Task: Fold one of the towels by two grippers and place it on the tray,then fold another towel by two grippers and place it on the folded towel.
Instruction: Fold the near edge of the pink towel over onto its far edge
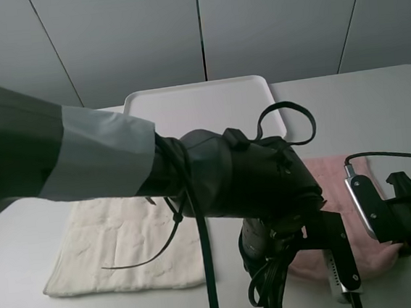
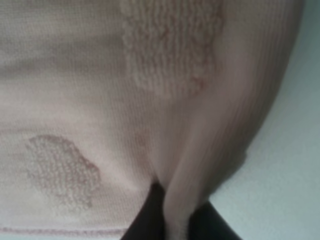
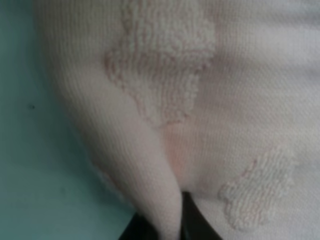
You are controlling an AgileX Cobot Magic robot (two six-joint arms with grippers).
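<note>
1. Left gripper (image 2: pixel 170 222) is pressed shut on a pink towel (image 1: pixel 337 178) edge fold; right gripper (image 3: pixel 170 220) pinches another
2. Towel lies flat on table (image 1: pixel 376 108), near tray (image 1: pixel 199 90), beside cream towel (image 1: pixel 119 242)
3. Judgement: raise both pinches level and together, carry to the far edge, keep cloth taut

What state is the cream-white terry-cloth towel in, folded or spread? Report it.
Spread: the cream-white square terry-cloth towel lies flat on the white table, no fold showing. The black-sleeved arm hides the far edge.

L arm (image 1: pixel 222 174) reaches across middle, prob. low; L gripper (image 2: pixel 172 222), R gripper (image 3: pixel 170 222) both pinched shut.
</note>
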